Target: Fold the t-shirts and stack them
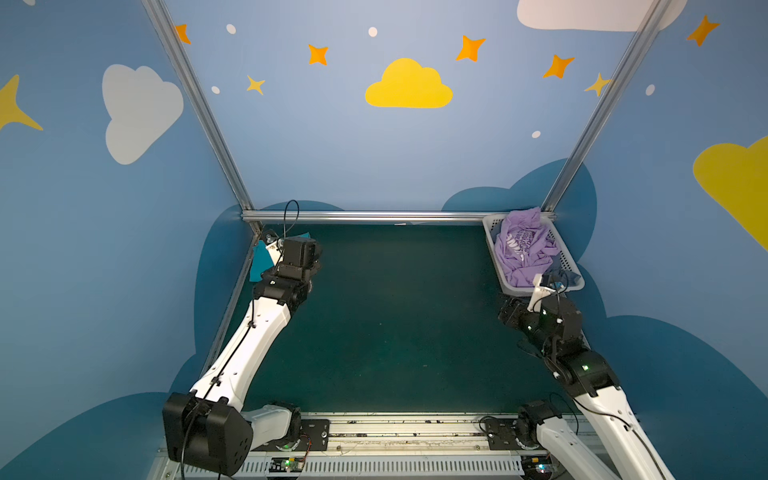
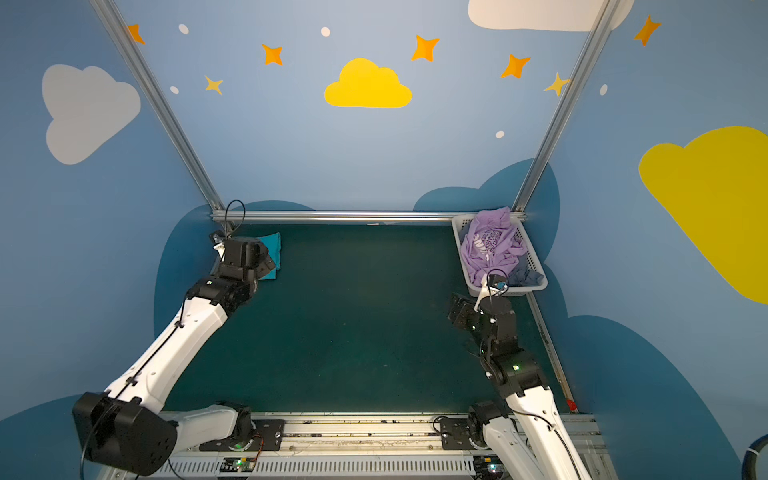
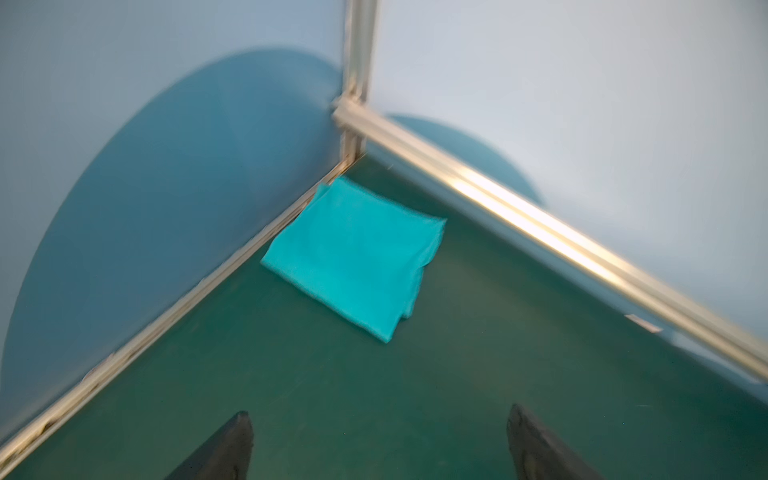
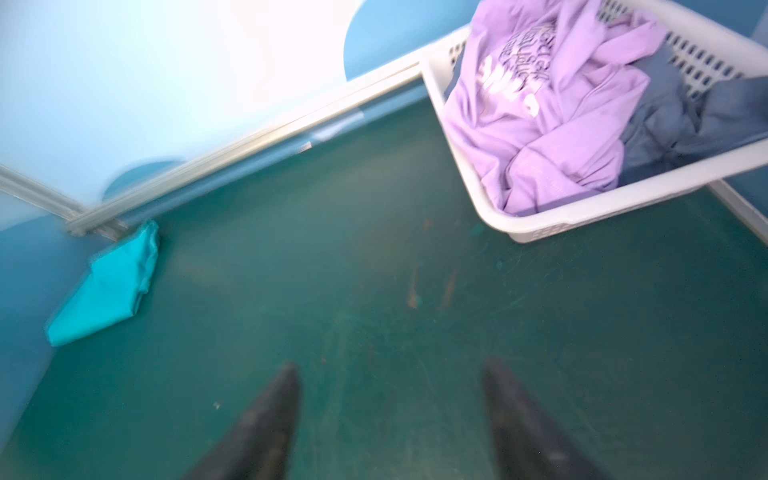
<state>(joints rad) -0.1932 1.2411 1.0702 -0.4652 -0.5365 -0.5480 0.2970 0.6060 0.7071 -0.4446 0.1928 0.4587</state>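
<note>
Reading the table in both top views as a clock with twelve at the back wall, the nearest things are the two pairs of dark fingers. The left gripper (image 3: pixel 379 413) has its fingers spread wide with only bare green mat (image 3: pixel 457 374) between them, gripping nothing. The right gripper (image 4: pixel 392 365) is just as wide apart and equally empty over the mat. Past the left fingertips, straight ahead of them and clearly apart from them, lies the teal t-shirt (image 3: pixel 353 257). It is folded into a flat rectangle with loose layered edges showing along one side. It sits in the ten o'clock corner of the table, one edge right along the side rail (image 3: pixel 166 316) and a corner near where that rail meets the back rail (image 3: pixel 519 216). In a top view the left wrist hides much of the shirt, so only a strip of teal (image 2: pixel 275 245) shows beside it. From the right fingers the same shirt is far off across the mat. Nearer to them, ahead and to one side but not touching, stands the white basket (image 4: pixel 561 220) in the two o'clock corner. The lavender t-shirt (image 4: pixel 540 124) lies crumpled inside it, unfolded, white lettering and dark print facing up. Beside it in the basket is a bunched dark blue-grey cloth (image 4: pixel 685 124).
</note>
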